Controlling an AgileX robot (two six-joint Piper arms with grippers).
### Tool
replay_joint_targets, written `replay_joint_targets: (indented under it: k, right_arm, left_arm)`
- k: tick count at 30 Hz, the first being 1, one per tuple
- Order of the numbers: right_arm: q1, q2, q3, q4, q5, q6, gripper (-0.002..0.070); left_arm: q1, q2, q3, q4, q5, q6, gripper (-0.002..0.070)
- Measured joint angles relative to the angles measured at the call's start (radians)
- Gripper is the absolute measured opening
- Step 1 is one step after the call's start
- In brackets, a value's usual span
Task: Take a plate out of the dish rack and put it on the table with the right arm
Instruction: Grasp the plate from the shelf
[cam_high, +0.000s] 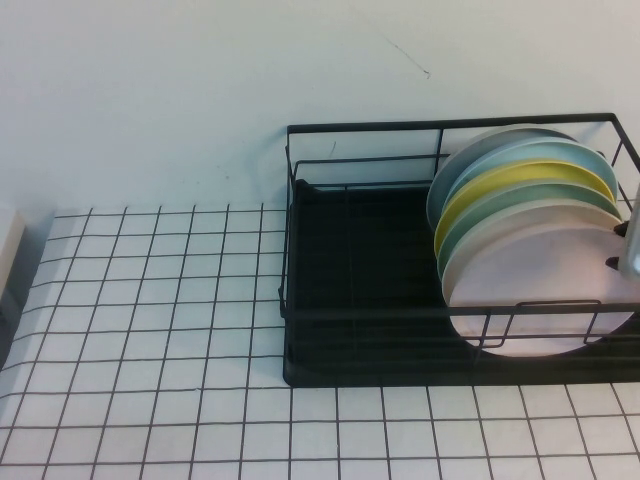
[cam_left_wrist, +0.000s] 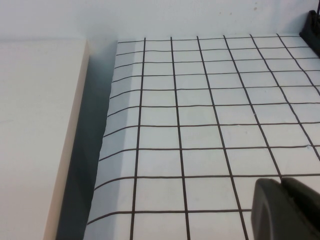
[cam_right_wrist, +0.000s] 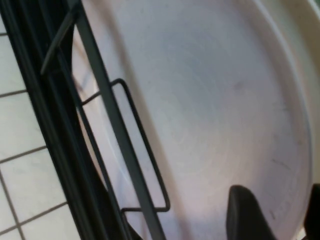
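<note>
The pale pink plate (cam_high: 540, 275) stands on edge at the front of a row of plates in the black wire dish rack (cam_high: 400, 312), at the table's right. My right gripper (cam_high: 630, 250) shows only at the right edge of the high view, against the plate's right rim. In the right wrist view the pink plate (cam_right_wrist: 200, 100) fills the frame. The right gripper (cam_right_wrist: 280, 215) is open, one finger in front of the plate's face, the other past its rim. My left gripper (cam_left_wrist: 287, 207) is shut and empty, low over the white grid table (cam_left_wrist: 200, 100).
Behind the pink plate lean a green plate (cam_high: 570, 197), a yellow plate (cam_high: 520, 180), a light blue one and a pale grey one (cam_high: 480, 150). The rack's left half (cam_high: 350, 240) holds nothing. The rack's front wires (cam_right_wrist: 115, 130) cross the plate. A beige surface (cam_left_wrist: 35, 125) borders the table's left.
</note>
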Motion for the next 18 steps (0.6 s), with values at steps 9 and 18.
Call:
replay_joint_targets:
  k: [9, 18]
  right_arm:
    - [0.000, 0.081, -0.002, 0.045, -0.053, -0.008, 0.0209]
    - [0.000, 0.081, -0.002, 0.152, -0.068, -0.004, 0.0085]
  left_arm:
    - [0.000, 0.000, 0.000, 0.000, 0.000, 0.000, -0.0003]
    - [0.000, 0.000, 0.000, 0.000, 0.000, 0.000, -0.0003]
